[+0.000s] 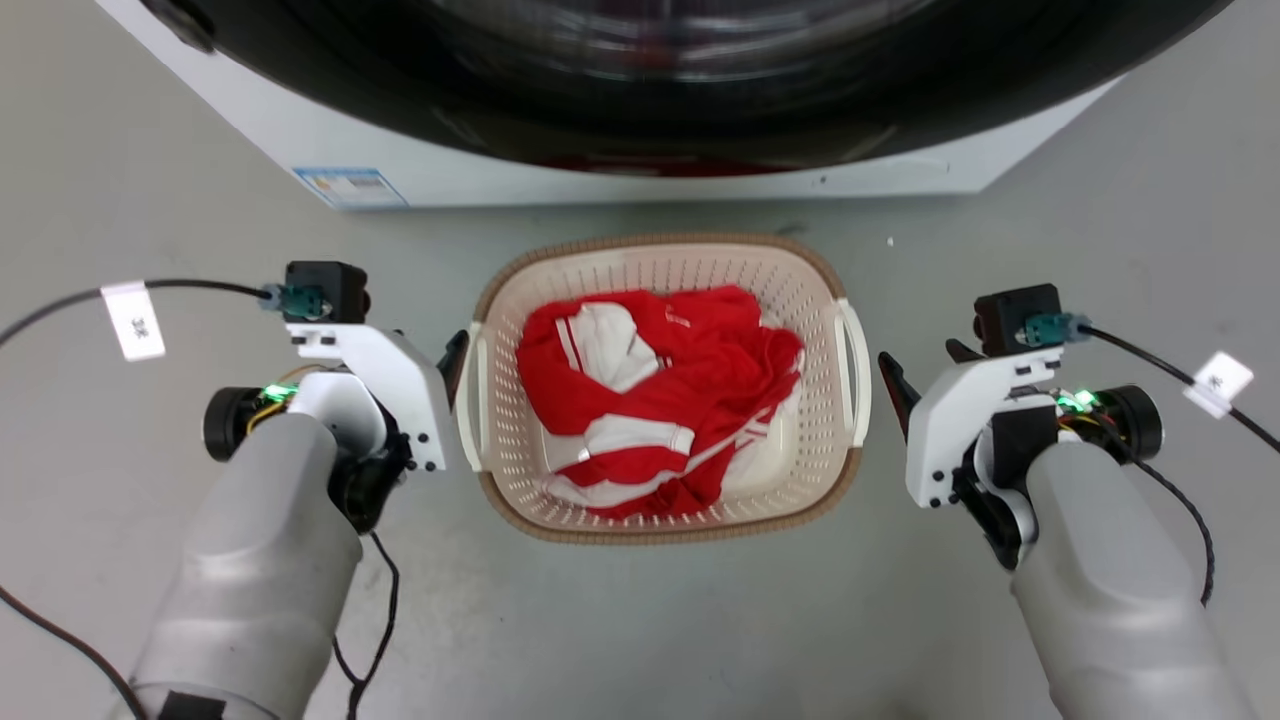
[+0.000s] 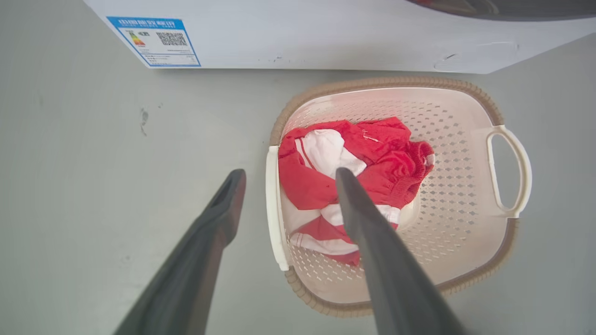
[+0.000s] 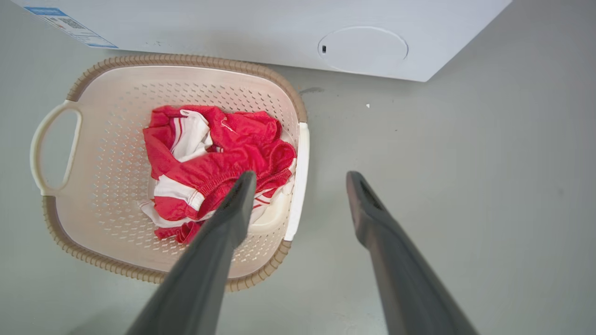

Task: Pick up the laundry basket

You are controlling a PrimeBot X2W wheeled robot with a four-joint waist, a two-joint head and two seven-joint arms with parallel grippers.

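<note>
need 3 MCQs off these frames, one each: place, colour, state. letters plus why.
1. Where does the laundry basket stand?
A. on a table
B. on the floor before the washing machine
C. on a shelf

2. What colours is the clothing in it?
A. red and white
B. blue and grey
C. all black

3. How are the left tool and right tool?
A. both shut on handles
B. left shut, right open
C. both open

Key:
1 B: the head view shows it on the grey floor, just before the machine's white front.
2 A: the cloth is red with white stripes and panels.
3 C: each wrist view shows its tool spread wide, nothing clamped.
</note>
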